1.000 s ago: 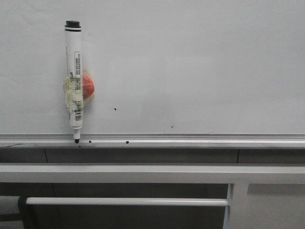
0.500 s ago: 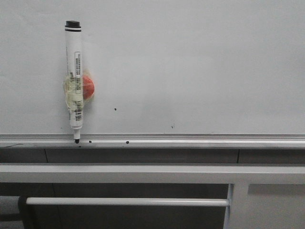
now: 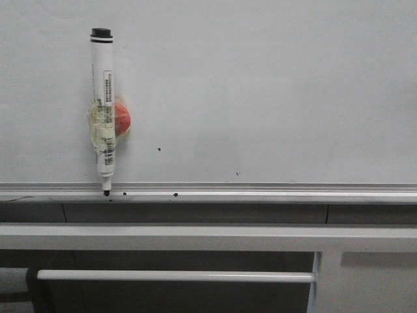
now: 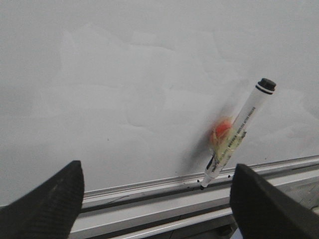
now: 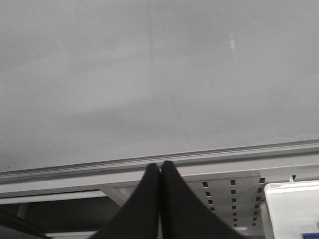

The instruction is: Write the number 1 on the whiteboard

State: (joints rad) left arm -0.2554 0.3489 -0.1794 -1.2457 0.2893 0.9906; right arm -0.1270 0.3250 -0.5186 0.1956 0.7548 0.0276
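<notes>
Marker pen stands tip-down on the whiteboard bottom rail, clear of both grippers — no stroke visible. Left gripper fingers wide apart; right gripper fingers pressed together, holding nothing.

Whiteboard — glossy white-grey, upright, silver bottom rail — bears only tiny black dots

The whiteboard in front of me carried a marker, stuck upright with an orange magnet and clear tape, tip down on the silver rail. A few black dots marked it.
</notes>
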